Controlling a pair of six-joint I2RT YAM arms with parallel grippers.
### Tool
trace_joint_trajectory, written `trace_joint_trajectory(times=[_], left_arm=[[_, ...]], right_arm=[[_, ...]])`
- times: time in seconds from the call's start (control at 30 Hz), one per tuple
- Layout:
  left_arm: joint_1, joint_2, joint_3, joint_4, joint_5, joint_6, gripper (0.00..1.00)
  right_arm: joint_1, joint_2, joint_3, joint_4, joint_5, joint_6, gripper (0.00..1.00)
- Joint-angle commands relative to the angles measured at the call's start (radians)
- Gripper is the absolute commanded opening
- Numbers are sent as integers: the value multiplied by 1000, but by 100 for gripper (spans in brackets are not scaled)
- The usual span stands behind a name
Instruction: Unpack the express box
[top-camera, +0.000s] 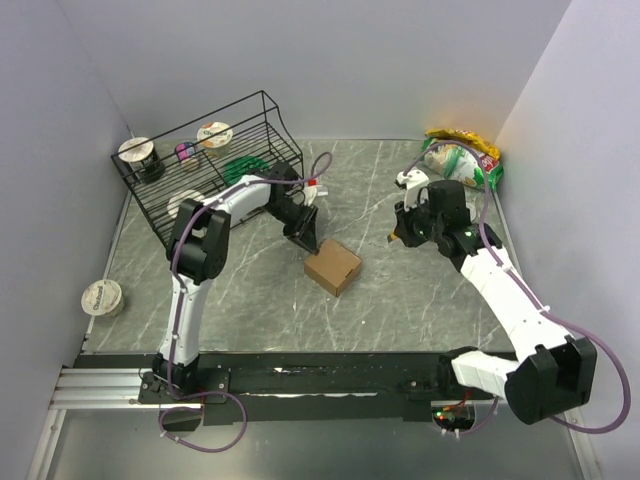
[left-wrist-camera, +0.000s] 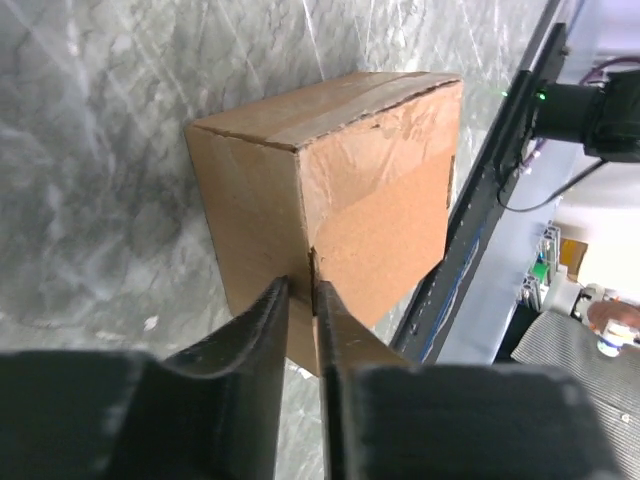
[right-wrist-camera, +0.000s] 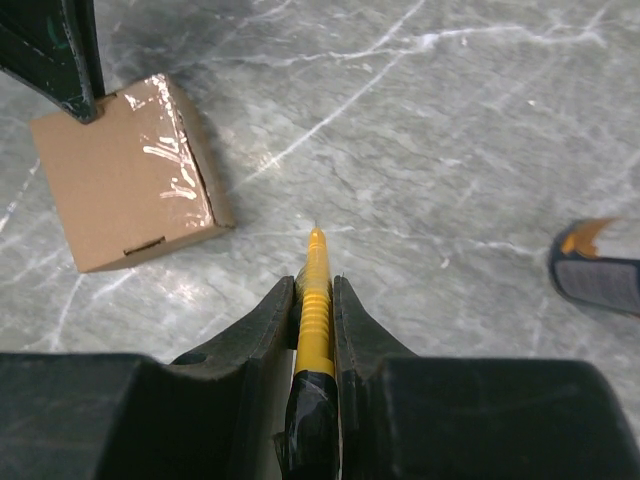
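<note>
Express box (top-camera: 333, 266) sits taped on the marble table (top-camera: 420, 300), left gripper (left-wrist-camera: 303, 287) pinching its corner, right gripper (right-wrist-camera: 315, 287) clamping a yellow utility knife (right-wrist-camera: 316, 258).

Marble table (top-camera: 420, 300) bears express box (top-camera: 333, 266), wire rack (top-camera: 215, 160), snack bag (top-camera: 462, 155) — and a tub (top-camera: 102, 297).

A: What do the left arm (top-camera: 179, 315) and right arm (top-camera: 503, 288) look like?
B: White links, black joints, black fingers (left-wrist-camera: 245, 345).
A: Cables?
B: A purple cable (top-camera: 627, 385) loops from each base (top-camera: 162, 385); a green light (top-camera: 466, 236) glows on the right one.
</note>
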Motion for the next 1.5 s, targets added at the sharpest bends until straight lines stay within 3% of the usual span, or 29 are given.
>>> trace_joint_trajectory(times=[0.0,0.07,0.1,0.23,0.43,0.7,0.83,1.0,1.47], left_arm=[[40,-6,28,-60,85,105,15],[56,-1,54,-88,134,144,10],[60,0,60,-85,132,134,1],[62,-26,100,-83,142,138,1],[62,-185,118,-63,13,178,1],[-8,-467,-89,231,-430,122,1],[-152,-566,-225,364,-689,181,1],[-300,-670,-477,597,-1136,237,1],[-412,-649,-603,800,-1360,352,1]], right_arm=[[-6,27,39,92,-37,27,0],[-6,50,34,103,-40,15,0],[-5,58,33,109,-31,12,0],[-6,72,37,124,-25,12,0],[-8,61,31,123,-4,-4,0],[-8,47,21,140,44,-10,0],[-8,48,16,149,55,-7,0],[-6,41,8,154,62,-10,0],[-8,22,-52,169,70,-2,0]])
